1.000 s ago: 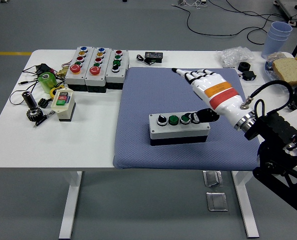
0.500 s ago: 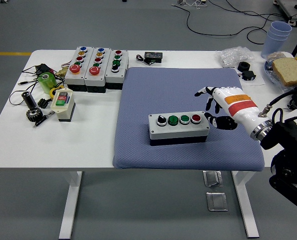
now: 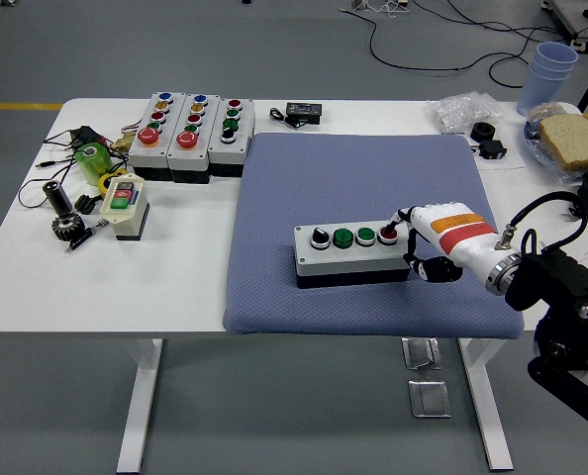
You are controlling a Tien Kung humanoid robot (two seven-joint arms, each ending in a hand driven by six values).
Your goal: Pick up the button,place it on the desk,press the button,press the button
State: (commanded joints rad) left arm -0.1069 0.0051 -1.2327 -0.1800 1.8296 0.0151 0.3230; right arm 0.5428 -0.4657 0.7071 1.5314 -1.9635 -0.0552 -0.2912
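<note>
Right of centre on the blue mat point(image 3: 304, 178), the robot hand point(image 3: 428, 242) pokes one curled finger onto the red button point(image 3: 388, 234) of the rigid, blocky-looking button box point(image 3: 353, 252), best gripped by its long sides.

Lab: floor cables point(image 3: 423, 45), control boxes point(image 3: 190, 124)

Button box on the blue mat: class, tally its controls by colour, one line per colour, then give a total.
On the button box, beside the right hand:
Black selector knob: 1
Green buttons: 2
Red button: 1
Total: 4
</note>
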